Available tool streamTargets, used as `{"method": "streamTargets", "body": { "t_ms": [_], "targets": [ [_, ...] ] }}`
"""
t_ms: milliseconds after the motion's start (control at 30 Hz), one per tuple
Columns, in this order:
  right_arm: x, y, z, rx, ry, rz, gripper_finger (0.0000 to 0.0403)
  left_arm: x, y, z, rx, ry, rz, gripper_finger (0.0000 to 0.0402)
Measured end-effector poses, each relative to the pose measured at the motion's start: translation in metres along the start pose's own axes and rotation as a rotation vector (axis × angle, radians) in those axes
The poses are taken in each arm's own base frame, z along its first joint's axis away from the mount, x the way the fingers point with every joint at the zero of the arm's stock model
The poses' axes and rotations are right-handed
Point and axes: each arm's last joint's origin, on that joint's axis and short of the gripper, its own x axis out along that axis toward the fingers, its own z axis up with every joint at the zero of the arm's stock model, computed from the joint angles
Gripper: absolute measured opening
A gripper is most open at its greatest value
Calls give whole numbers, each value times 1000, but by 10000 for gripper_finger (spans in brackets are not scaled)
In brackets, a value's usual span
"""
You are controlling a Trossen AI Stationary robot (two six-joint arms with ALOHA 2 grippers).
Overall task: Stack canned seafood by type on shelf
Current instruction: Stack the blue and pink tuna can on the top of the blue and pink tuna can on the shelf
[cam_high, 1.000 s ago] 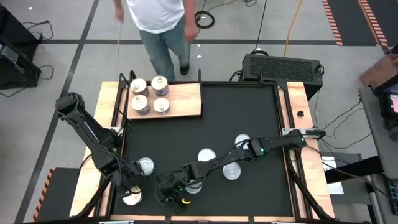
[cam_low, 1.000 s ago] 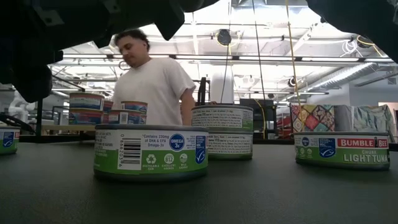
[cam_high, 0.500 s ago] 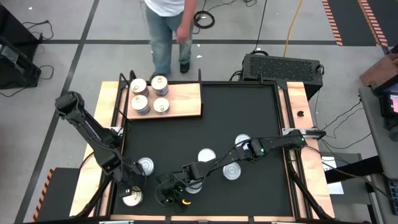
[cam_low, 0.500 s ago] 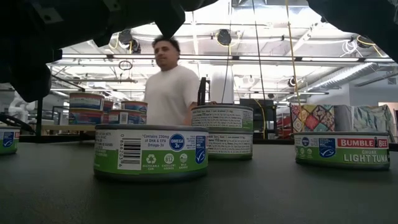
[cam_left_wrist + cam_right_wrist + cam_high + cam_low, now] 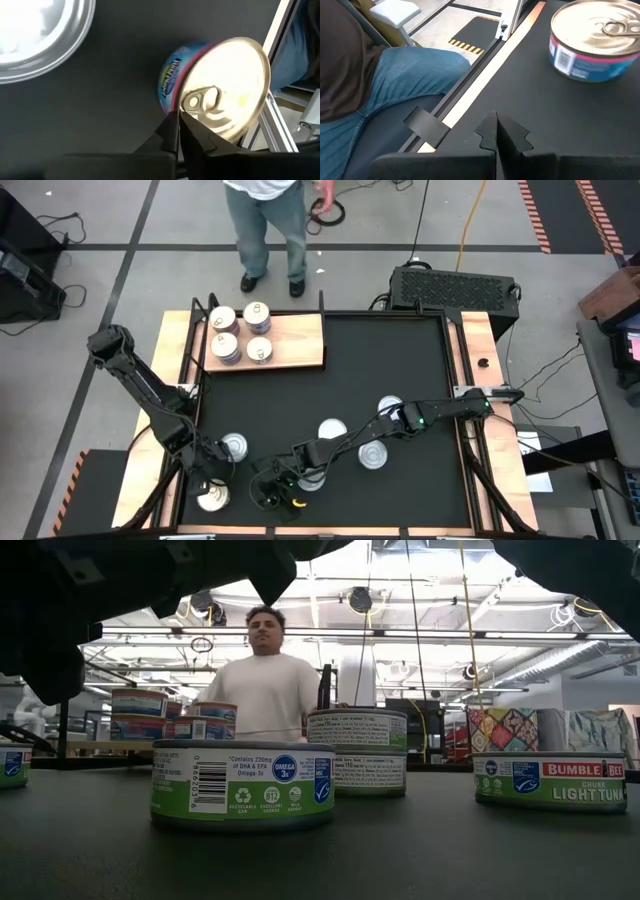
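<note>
Four two-high stacks of tins stand on the light wooden shelf at the table's far left. Loose tins stand on the black tabletop: a gold pull-tab tin with a blue and pink label at the near left corner, a pale-topped one just beyond it, and several more toward the near middle. My left gripper is shut, its tips at the rim of the gold-topped tin. My right gripper is shut low over the tabletop, right of that tin. My left gripper's shut fingertips come slanting down at the gold-topped tin's rim, beside the pull-tab. Nothing is between the fingers. I cannot tell whether they touch the tin, which stands upright on the tabletop.
A person stands beyond the far edge. A leg in jeans is close to the near left edge. A grey box sits at the far right corner. The far right of the tabletop is bare.
My left arm has shifted a little toward the table's near left corner, over the gold-topped tin. No tin has moved. The person beyond the far edge has stepped sideways and turned.
</note>
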Motion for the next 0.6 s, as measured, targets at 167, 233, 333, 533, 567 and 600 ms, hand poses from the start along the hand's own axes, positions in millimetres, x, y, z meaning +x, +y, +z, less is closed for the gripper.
{"method": "streamTargets", "body": {
  "t_ms": [167,233,333,533,567,600],
  "targets": [
    [0,1,0,0,0,1,0,0,0,0,4,-6,5,7],
    [0,1,0,0,0,1,0,0,0,0,8,-5,5,4],
    [0,1,0,3,10,1,0,0,0,0,8,-5,5,3],
    [-9,4,6,-25,34,0,0,-8,3,-3,6,-23,-4,1],
    [-10,5,8,-31,32,0,0,-10,3,-3,5,-30,-11,1],
    [-13,6,10,-32,41,0,0,-13,4,-4,-3,-35,-13,1]
  ]
}}
